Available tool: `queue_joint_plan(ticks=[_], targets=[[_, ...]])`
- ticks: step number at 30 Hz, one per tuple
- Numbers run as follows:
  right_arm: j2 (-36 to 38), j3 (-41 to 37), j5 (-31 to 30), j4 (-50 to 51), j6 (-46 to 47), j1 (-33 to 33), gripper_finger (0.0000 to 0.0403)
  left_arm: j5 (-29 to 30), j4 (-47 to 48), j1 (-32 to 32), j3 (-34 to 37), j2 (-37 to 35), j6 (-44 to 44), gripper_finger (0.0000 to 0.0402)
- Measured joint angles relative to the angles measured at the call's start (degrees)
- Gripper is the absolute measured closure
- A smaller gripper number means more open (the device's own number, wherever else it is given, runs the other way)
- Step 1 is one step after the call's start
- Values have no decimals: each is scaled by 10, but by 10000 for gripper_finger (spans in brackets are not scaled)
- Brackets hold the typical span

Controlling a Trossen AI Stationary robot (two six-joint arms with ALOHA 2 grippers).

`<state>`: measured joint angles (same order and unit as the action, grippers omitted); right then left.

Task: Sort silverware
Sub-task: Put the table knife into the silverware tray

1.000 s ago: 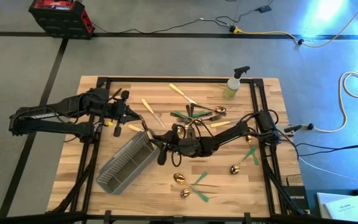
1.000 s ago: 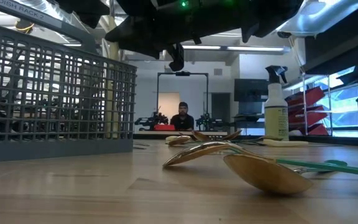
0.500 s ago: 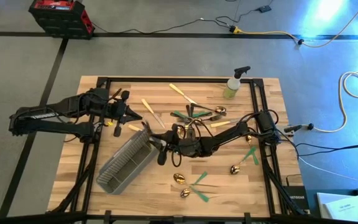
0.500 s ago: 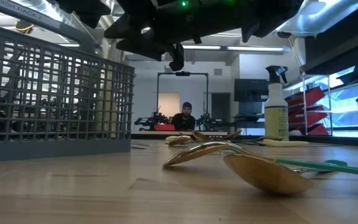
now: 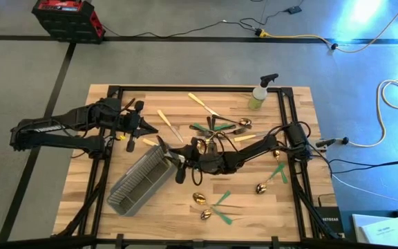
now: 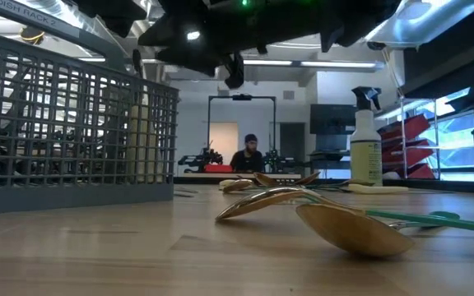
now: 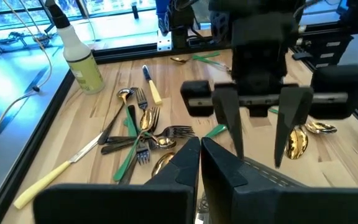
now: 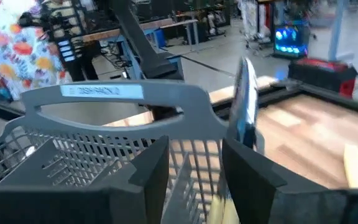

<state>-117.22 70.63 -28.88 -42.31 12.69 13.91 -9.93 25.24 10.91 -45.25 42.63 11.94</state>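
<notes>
My right gripper (image 5: 173,156) (image 8: 194,146) hangs over the far end of the grey wire-mesh caddy (image 5: 137,181) (image 8: 123,96), with its fingers apart (image 7: 258,160). A knife stands there: the shiny blade (image 8: 245,102) rises past one finger, and the cream handle (image 8: 219,210) (image 6: 142,127) points down into the caddy. My left gripper (image 5: 148,128) (image 7: 199,144) is shut and empty, and waits above the table just beyond the caddy. More silverware lies in a heap (image 5: 220,131) (image 7: 142,134) at mid-table. My right gripper has its fingers apart, and the knife's cream handle (image 8: 219,210) lies close beside one finger (image 8: 247,174). I cannot tell whether that finger touches it. The other finger stands clear of the knife.
A yellow-green spray bottle (image 5: 260,93) (image 6: 366,140) stands at the far right. Cream-handled knives (image 5: 202,102) lie near the far edge. Gold spoons with green handles (image 5: 200,199) (image 6: 352,226) lie toward the near edge. A person sits in the room beyond the table.
My right gripper has kept its place over the caddy's far end. In the low view a dark sliver of the knife now shows above the caddy's rim, where none showed a second ago.
</notes>
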Motion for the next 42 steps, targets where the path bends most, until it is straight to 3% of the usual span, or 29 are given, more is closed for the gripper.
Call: queue_joint_plan(ticks=[5,9,12,19,25,33,37,42], targets=[[60,0,-21,118,-70,11,272,-4,8,0,0,0,0,402],[115,1,-115,290,-90,31,272,-4,17,0,0,0,3,402],[142,1,-159,456,-49,44,272,-4,16,0,0,0,3,402],[167,0,22,825,59,23,272,-4,16,0,0,0,0,402],[167,-11,116,1029,6,-44,272,-4,16,0,0,0,-4,402],[167,-61,227,1001,-202,-161,272,-4,17,0,0,0,-5,402],[166,-78,234,975,-283,-209,272,-4,18,0,0,0,-4,402],[167,-86,235,946,-312,-245,272,-4,23,0,0,0,0,402]])
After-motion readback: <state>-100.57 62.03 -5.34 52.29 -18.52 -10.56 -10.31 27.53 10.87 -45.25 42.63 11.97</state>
